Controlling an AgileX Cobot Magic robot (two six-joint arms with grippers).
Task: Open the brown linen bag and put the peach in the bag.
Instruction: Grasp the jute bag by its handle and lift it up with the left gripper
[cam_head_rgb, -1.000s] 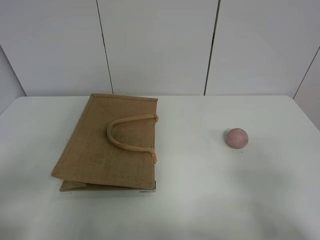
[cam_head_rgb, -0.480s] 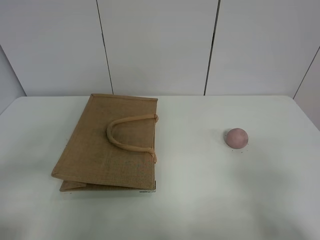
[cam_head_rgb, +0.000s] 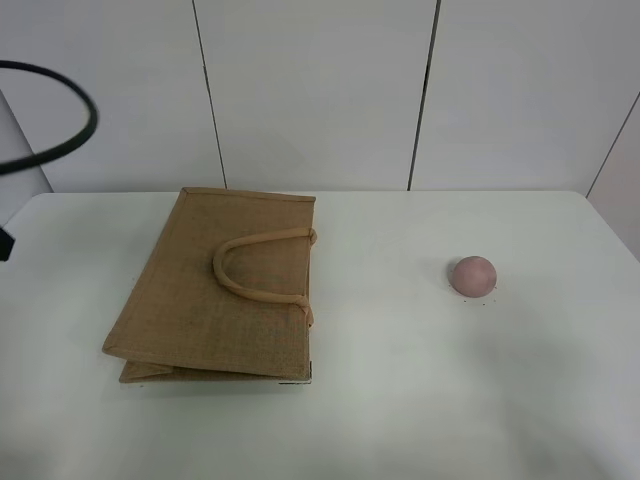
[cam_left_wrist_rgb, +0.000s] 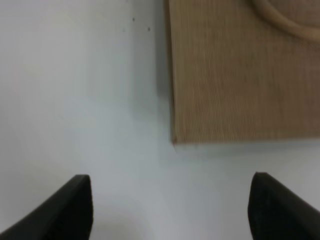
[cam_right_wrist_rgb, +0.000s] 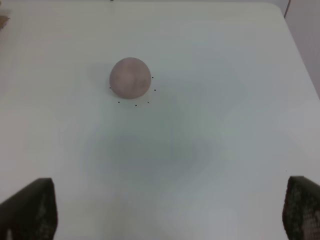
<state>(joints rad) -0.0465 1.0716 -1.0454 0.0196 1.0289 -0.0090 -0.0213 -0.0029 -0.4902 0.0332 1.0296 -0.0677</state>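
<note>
The brown linen bag (cam_head_rgb: 200, 300) lies flat and closed on the white table, left of centre, its loop handles (cam_head_rgb: 250, 270) resting on top. The peach (cam_head_rgb: 473, 275) sits alone on the table to the right. In the left wrist view my left gripper (cam_left_wrist_rgb: 170, 210) is open and empty above bare table, just off a corner of the bag (cam_left_wrist_rgb: 240, 75). In the right wrist view my right gripper (cam_right_wrist_rgb: 165, 215) is open and empty, some way short of the peach (cam_right_wrist_rgb: 130, 76). Neither gripper's fingers show in the exterior view.
The white table (cam_head_rgb: 400, 380) ends at a white panelled wall behind. A black cable (cam_head_rgb: 60, 140) loops in at the upper left, and a small dark part (cam_head_rgb: 4, 243) shows at the left edge.
The black cable and a dark part have come into the exterior view at the left edge. The bag and the peach have not moved.
</note>
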